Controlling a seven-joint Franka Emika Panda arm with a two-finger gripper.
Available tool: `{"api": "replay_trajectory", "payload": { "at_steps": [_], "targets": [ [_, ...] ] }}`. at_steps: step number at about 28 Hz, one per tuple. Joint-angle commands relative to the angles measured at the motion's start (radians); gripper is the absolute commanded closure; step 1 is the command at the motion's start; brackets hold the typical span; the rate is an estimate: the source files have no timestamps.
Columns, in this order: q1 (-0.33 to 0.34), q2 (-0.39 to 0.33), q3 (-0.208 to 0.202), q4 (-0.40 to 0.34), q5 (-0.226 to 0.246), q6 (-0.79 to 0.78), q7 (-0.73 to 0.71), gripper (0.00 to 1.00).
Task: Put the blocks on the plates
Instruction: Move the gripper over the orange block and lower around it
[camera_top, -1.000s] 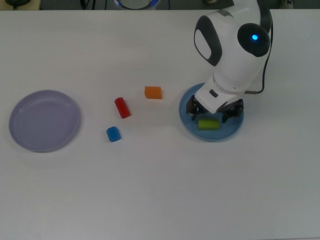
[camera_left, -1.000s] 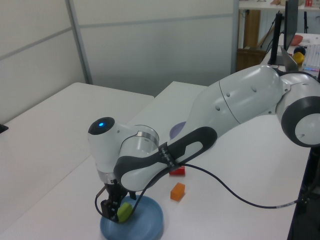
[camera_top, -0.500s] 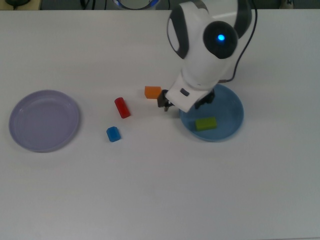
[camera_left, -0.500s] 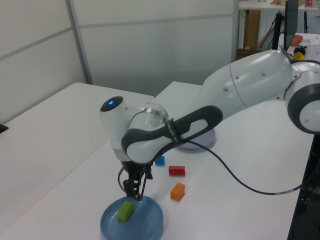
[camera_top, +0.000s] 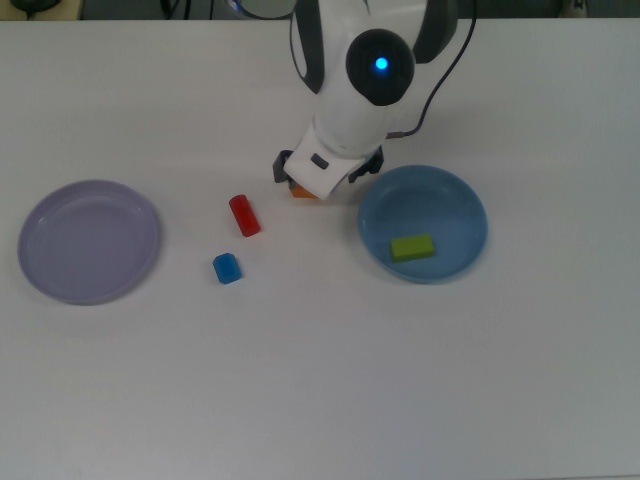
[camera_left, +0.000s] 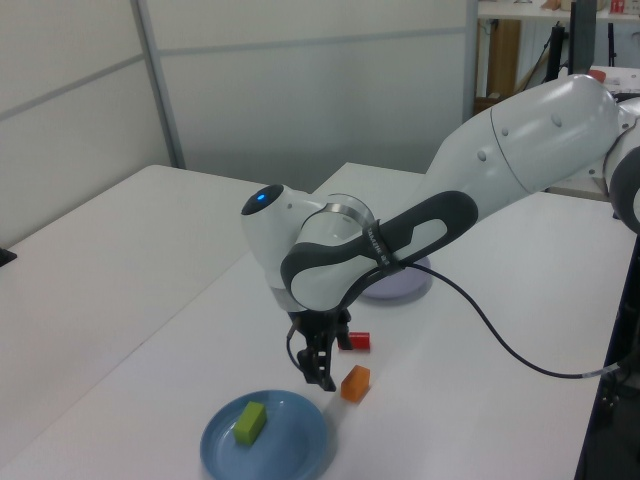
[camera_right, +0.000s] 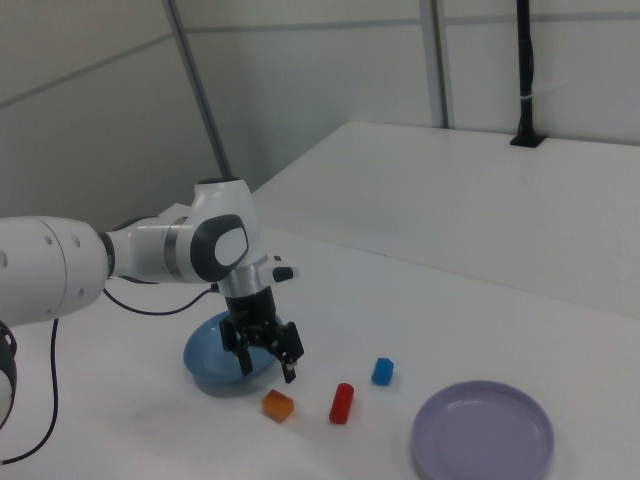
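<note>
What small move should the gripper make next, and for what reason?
Probably lower the gripper onto the orange block and close on it. The green block already lies on the blue plate, the gripper holds nothing, and it hangs just above the orange block, which sits on the table.

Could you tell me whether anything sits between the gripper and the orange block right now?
Nothing visible does. The gripper hangs above and close beside the orange block, with only bare table around it. The red block lies off to the right view's right, clear of the gap.
</note>
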Motion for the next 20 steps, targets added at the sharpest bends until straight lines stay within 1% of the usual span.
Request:
{"api": "replay_trajectory", "payload": {
  "at_steps": [1, 2, 4, 12, 16, 20],
  "targets": [
    [-0.047, -0.046, -0.002, -0.06, 0.017, -0.007, -0.044, 0.0],
    [-0.059, -0.046, -0.002, -0.069, 0.017, -0.004, -0.045, 0.0],
    [-0.062, -0.044, -0.002, -0.078, 0.017, -0.001, -0.045, 0.0],
    [-0.058, -0.043, -0.002, -0.082, 0.016, 0.002, -0.056, 0.0],
    [-0.045, -0.041, 0.001, -0.082, 0.01, 0.001, -0.044, 0.0],
    [-0.015, -0.04, 0.002, -0.082, 0.003, -0.004, -0.039, 0.0]
  ]
}}
